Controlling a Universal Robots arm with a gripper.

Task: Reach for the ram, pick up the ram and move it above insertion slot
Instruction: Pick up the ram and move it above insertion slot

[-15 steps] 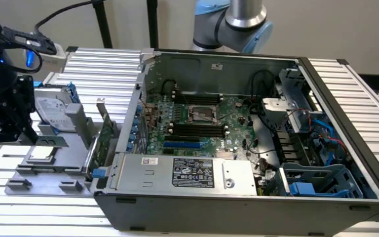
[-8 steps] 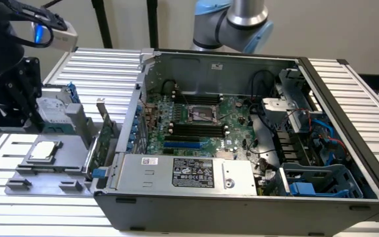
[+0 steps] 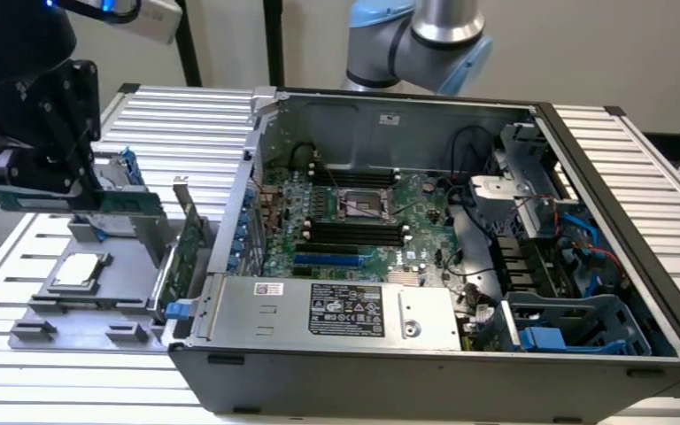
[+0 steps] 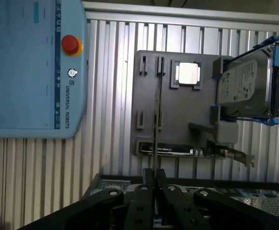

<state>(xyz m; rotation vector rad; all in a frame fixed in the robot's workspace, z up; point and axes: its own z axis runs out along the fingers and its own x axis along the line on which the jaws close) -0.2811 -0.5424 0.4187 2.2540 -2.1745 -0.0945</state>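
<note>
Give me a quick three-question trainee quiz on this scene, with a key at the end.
1. True or false: the pincer holds the ram right above the motherboard slots.
2. What lies on the gray tray? A: a CPU. B: a screwdriver. C: a fan.
3. Fill in: the round button on the pendant is ____.

Key: 1 false, the ram is over the tray, off to the exterior view's left of the case; 2 A; 3 red.

Open air above the grey holder tray (image 3: 81, 310) — computer case wall (image 3: 236, 221) close alongside.
</note>
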